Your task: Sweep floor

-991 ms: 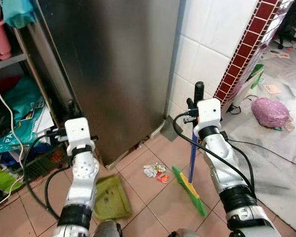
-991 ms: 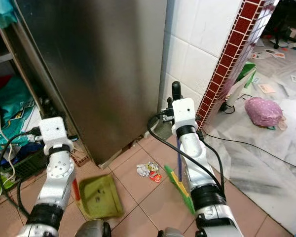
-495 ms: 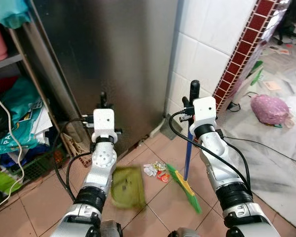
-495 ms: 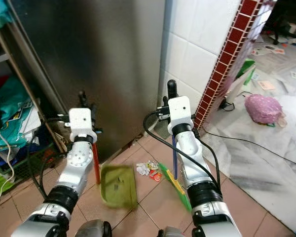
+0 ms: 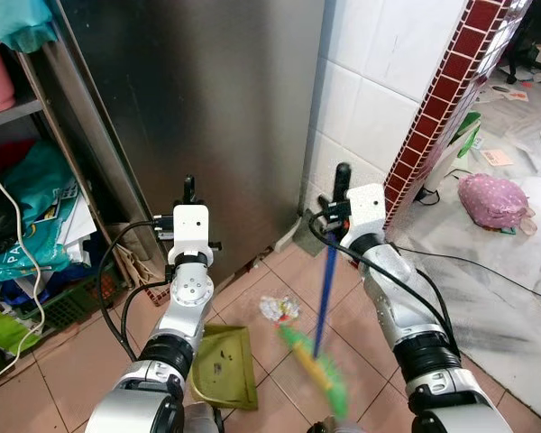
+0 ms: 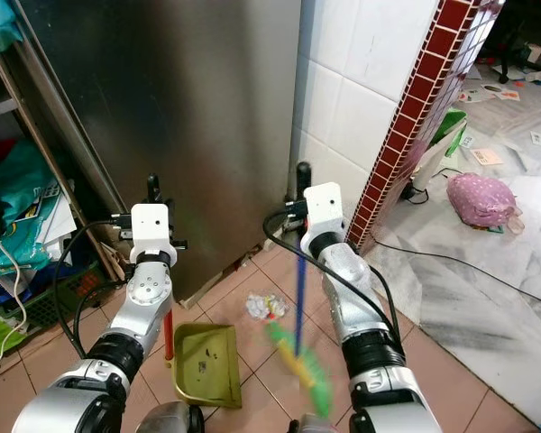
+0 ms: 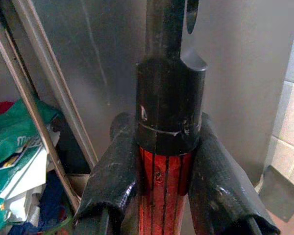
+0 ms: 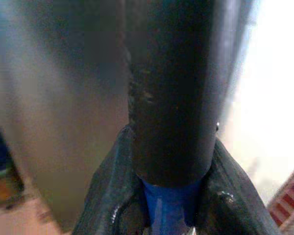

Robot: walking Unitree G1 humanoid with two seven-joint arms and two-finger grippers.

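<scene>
Right tool clamps broom, head now swung behind litter; left tool clamps dustpan, pulled back. Sweep toward it.

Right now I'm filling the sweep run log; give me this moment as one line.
left gripper: shut on dustpan handle | right gripper: shut on broom | litter: on tiles between dustpan and blurred broom head

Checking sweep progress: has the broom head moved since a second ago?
Yes. The broom head, held by the right gripper, swung toward the robot's left, nearer the dustpan.
</scene>
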